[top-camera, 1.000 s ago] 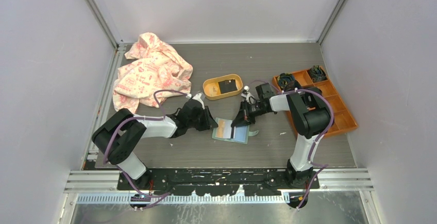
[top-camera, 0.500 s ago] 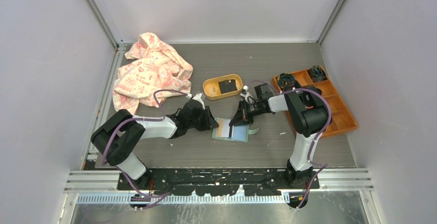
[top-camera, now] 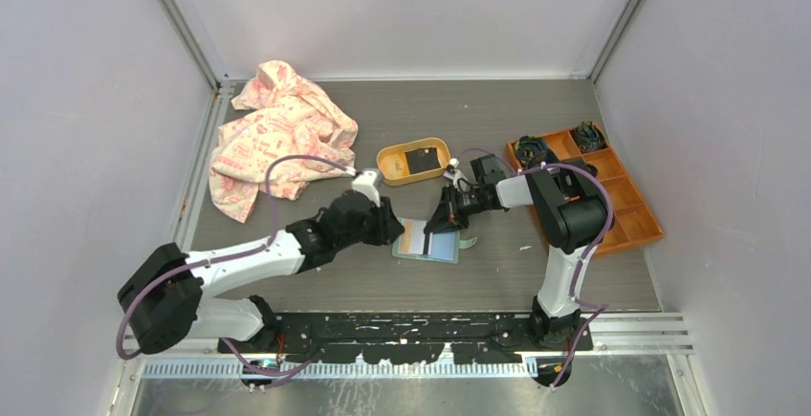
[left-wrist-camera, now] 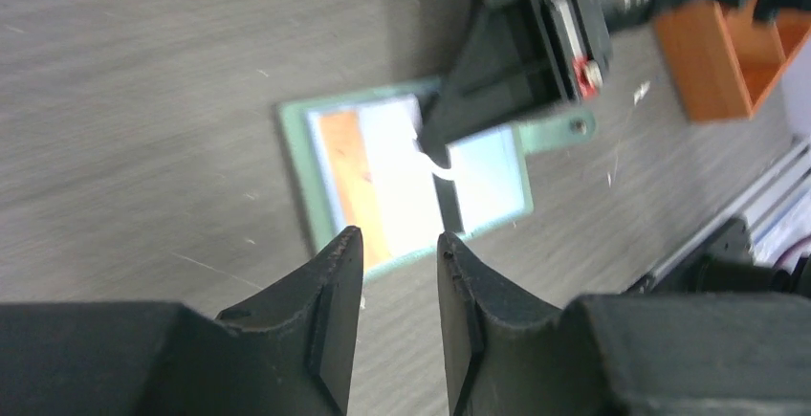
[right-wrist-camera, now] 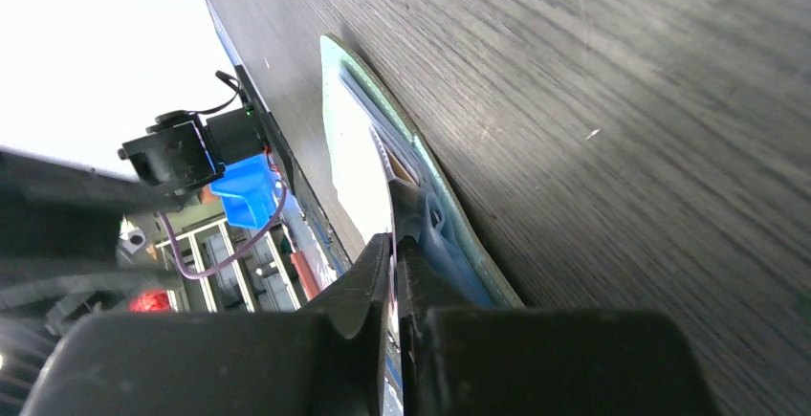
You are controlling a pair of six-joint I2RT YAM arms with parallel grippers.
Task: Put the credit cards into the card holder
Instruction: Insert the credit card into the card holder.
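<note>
The sage-green card holder lies open on the table between my grippers. A beige-gold card and a white card with a dark stripe rest on its inner slots. My right gripper is shut on the white card's edge, low over the holder. My left gripper hovers at the holder's left edge, jaws slightly apart and empty. A black card lies in the yellow-orange oval tray.
A pink-patterned cloth is bunched at the back left. The orange compartment box with dark items stands at the right, close to the right arm. The holder's snap tab sticks out towards the right gripper.
The left arm has stretched out and its elbow has swung down and left; its gripper stays at the holder's left edge. The right gripper has edged slightly left with the white card.
</note>
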